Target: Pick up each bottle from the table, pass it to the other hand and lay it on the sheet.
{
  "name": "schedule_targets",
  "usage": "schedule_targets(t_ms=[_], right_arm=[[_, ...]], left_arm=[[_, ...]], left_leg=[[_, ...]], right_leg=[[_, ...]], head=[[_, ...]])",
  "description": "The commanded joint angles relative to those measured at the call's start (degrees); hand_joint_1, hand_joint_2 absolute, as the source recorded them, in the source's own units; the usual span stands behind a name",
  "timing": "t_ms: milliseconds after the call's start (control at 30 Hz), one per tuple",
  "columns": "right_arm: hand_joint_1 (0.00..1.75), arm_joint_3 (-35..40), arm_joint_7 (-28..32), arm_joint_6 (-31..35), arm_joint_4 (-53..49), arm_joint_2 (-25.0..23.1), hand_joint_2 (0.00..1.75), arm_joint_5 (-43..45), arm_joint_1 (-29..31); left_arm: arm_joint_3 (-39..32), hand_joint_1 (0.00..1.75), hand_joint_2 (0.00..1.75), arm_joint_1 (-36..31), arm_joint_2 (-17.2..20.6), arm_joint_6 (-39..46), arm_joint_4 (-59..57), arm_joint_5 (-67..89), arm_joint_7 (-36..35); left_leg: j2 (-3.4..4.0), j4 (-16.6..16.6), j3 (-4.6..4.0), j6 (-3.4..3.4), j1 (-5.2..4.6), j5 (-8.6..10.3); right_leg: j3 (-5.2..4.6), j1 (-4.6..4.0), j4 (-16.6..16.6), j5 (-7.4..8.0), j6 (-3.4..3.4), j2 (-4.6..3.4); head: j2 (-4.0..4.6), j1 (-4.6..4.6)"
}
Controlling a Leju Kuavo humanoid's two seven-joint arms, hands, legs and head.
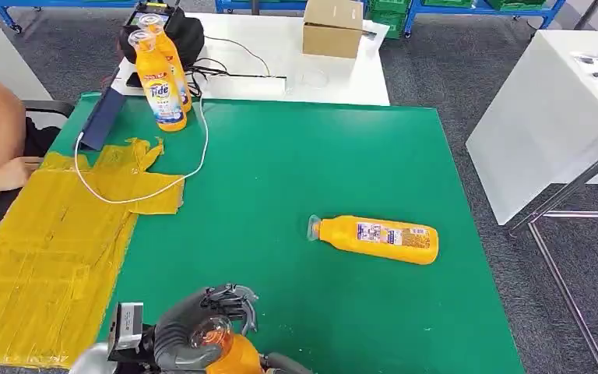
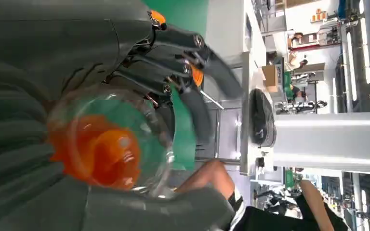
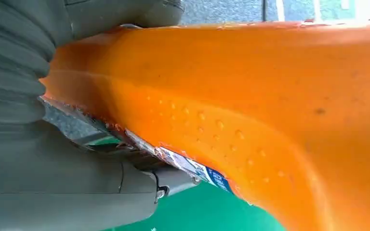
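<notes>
Both robot hands clasp the held bottle.

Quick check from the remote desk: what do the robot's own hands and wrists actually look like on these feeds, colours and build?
The left hand has a rounded grey cover and dark, slim fingers with exposed metal linkages. A silver block sits at its wrist. The right hand shows a grey ribbed cover and thick smooth grey parts with a small metal fastener.

Orange bottles (image 1: 376, 238), green table (image 1: 296, 164), yellow sheet (image 1: 47, 234), white cable (image 1: 195, 167).
</notes>
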State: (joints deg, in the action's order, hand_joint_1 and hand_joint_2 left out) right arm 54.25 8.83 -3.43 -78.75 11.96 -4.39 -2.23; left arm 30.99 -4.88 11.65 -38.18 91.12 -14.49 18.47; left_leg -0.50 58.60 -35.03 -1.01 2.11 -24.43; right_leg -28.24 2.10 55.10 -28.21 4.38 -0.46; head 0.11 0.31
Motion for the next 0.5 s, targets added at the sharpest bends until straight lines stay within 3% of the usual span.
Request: schedule_targets(t_ms=[33, 500], right_arm=[[1.75, -1.5, 0.9, 0.5, -1.2, -1.1, 1.75, -0.1, -0.6], [1.75, -2.3, 1.3, 0.9, -2.6, -1.0, 1.75, 0.1, -0.8]], left_arm=[[0.2, 0.00, 1.75, 0.2, 0.8, -0.6, -2.6, -0.6, 0.0], [-0.6, 0.00, 1.75, 1.0, 1.1, -0.6, -2.1, -0.5, 0.6]], left_leg=[[0.06, -0.1, 0.20, 0.17, -0.08, -0.02], [0.09, -0.1, 0.13, 0.12, -0.05, -0.02]], right_leg=[[0.18, 0.01, -0.1, -0.05, -0.34, 0.04], [0.10, -0.01, 0.0, -0.02, -0.25, -0.01]], head=[[0.00, 0.00], [0.00, 0.00]])
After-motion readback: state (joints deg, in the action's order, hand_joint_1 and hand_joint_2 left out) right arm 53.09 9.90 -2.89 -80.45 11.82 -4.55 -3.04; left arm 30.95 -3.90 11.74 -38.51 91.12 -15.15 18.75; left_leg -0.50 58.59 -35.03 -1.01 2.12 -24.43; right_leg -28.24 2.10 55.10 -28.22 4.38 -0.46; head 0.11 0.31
